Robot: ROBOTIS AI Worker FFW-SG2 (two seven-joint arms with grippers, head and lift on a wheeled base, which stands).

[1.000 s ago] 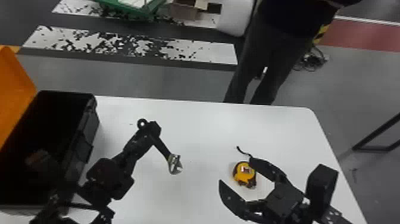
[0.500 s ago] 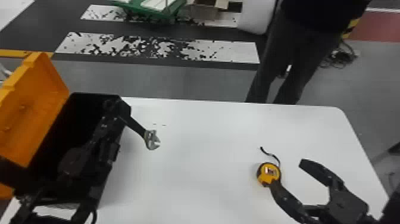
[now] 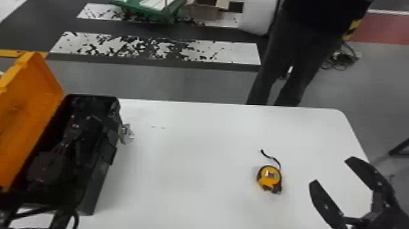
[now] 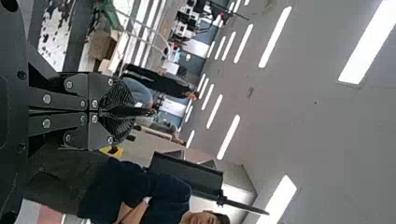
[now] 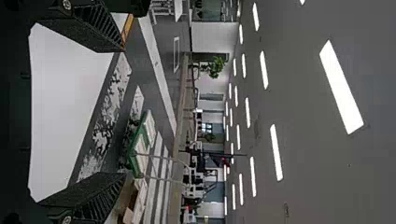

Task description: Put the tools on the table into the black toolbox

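- Lid (image 3: 32, 109) tilted open on the left side of the box (image 3: 99, 182); presumably left so that the mouth can be reached from above.
- Left gripper (image 4: 126, 111) seen over the box; jaws clenched on the handle of the wrench (image 3: 126, 134). Handle likely gripped so that the heavier metal head can be steered and let down.
- Wrench head stuck out beyond the right wall of the box; handle directly between the left jaws, head clear of them. Not released. A shift further over the box is probably called for, else the rim could be caught by the head.
- Tape (image 3: 269, 179) laid on the table (image 3: 188, 170), well apart to the right of the box, strap trailed toward the far edge. Nothing held around it; probably kept for after the wrench.
- Right gripper (image 3: 332, 171) placed farther right of the box than the tape; jaws released, nothing grasped. Tape lies near but outside them, on their box side. Gap seemingly kept wide for a tape pick; a move toward the box would be needed first.
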